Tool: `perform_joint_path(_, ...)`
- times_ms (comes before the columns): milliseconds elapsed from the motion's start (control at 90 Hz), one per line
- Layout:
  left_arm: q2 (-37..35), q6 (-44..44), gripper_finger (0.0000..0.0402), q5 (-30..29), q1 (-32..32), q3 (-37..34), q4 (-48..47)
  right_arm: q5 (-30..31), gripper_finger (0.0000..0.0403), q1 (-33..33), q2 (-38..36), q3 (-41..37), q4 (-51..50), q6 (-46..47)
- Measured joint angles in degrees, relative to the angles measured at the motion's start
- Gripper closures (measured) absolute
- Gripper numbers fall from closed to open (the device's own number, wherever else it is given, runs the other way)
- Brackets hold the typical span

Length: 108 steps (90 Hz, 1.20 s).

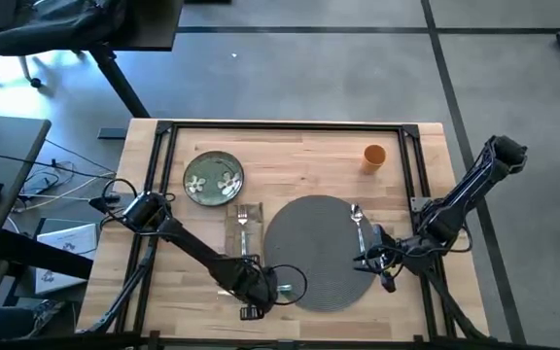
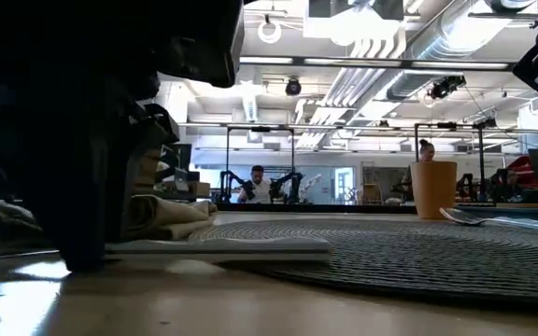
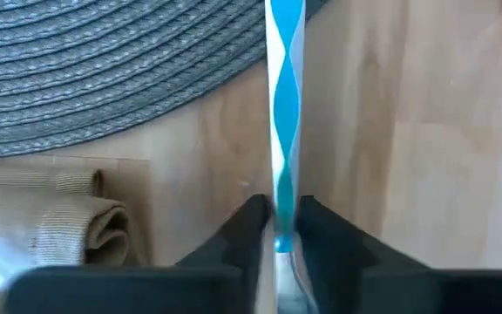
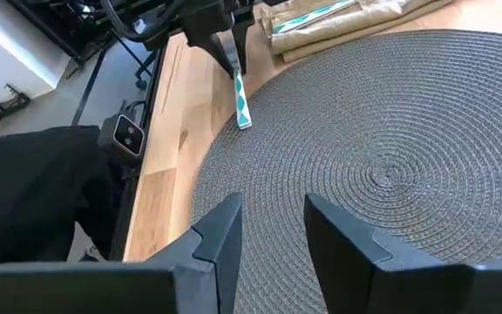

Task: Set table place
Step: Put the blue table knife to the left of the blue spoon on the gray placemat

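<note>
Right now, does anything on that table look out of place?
Yes: the green floral plate sits on bare wood, off the grey mat, which holds a spoon. The left pincer grips a pale-handled utensil at the mat's edge.

A light wooden table (image 1: 290,146) with a black rail frame is seen. Beside the left gripper (image 1: 257,292) a round grey mat (image 1: 314,253) and a beige napkin (image 1: 243,233) are laid; farther off, a green plate (image 1: 213,179) and an orange cup (image 1: 374,157).
</note>
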Motion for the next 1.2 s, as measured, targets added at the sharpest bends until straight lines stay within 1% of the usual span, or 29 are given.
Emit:
perform_joint_path(56,0.0,0.0,0.0391,-0.69,-0.05,-0.02,0.0,0.0,0.0297,0.0,0.0,0.0,0.0,0.13)
perform_joint_path(156,0.06,0.02,0.0389,-1.13,-0.15,-0.02,0.0,-0.25,0.0297,0.0,0.0,0.0,0.0,0.42)
perform_joint_path(300,0.0,0.13,0.0397,-0.92,-0.46,0.72,-0.59,-0.48,0.0297,0.0,0.0,0.0,0.0,0.42)
perform_joint_path(456,0.44,4.12,0.0399,-0.32,-0.69,5.35,-6.88,-0.49,0.0297,0.0,0.0,0.0,0.0,0.05)
perform_joint_path(589,0.24,9.19,0.04,-0.29,-0.19,11.7,-12.06,-0.5,0.0297,0.0,0.0,-0.02,-0.01,-0.58)
perform_joint_path(667,0.17,13.24,0.0401,-0.09,0.61,14.95,-14.66,-0.54,0.0297,0.0,0.0,-0.02,-0.02,-1.09)
perform_joint_path(800,0.12,20.5,0.0401,-0.33,3.44,20.17,-15.19,-0.8,0.0297,0.0,-0.38,-0.02,-0.02,0.69)
perform_joint_path(900,0.09,26.95,0.0401,-0.33,6.12,23.23,-15.17,-2.45,0.0297,0.0,-1.94,-0.02,-0.04,1.95)
perform_joint_path(1022,0.04,38.07,0.0401,-0.4,9.87,25.57,-13.82,-4.14,0.0297,0.39,-5.6,-0.02,-0.04,1.99)
perform_joint_path(1200,0.41,55.35,0.0402,0.32,15.07,25.62,-7.09,-4.48,0.0297,1.18,-11.79,-0.02,-0.69,1.95)
